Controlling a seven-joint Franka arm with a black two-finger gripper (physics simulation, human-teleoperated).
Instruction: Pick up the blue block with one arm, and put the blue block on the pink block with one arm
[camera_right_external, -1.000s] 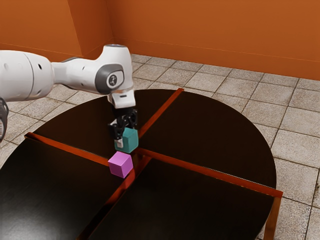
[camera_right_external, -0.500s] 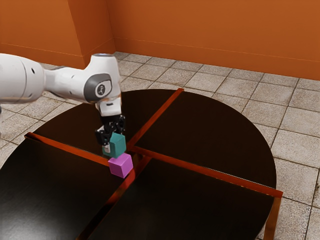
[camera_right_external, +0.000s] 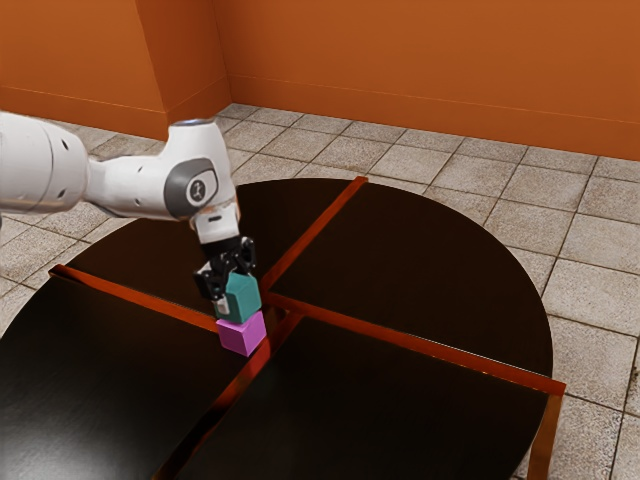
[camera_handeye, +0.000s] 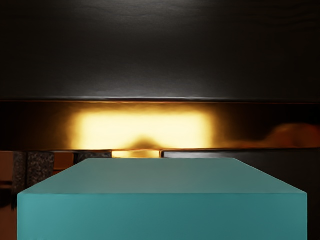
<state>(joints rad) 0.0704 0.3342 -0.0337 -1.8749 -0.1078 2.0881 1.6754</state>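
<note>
Here, orange walls (camera_right_external: 400, 50) and a grey tiled floor (camera_right_external: 560, 200) ring a round, dark surface (camera_right_external: 420, 260), which glossy red-orange strips (camera_right_external: 400, 345) split into four quarters that meet near its middle. The white arm (camera_right_external: 110, 180) comes in from the exterior view's left and bends downward over that crossing. At its end the black fingers (camera_right_external: 214, 286) point down and are closed on the blue block (camera_right_external: 242, 298), one on each of two opposite sides, spread just as wide as the block. The blue block, more teal than blue in this light, stands upright directly above the pink block (camera_right_external: 241, 335), and their faces line up closely. Its lower edge meets the pink block's top, though whether it rests there or hangs just clear cannot be told. The pink block sits on the surface right beside the crossing of the strips. In the wrist view the blue block (camera_handeye: 162, 200) sits just under the hand, with a brightly lit strip (camera_handeye: 145, 127) running across beyond it.
</note>
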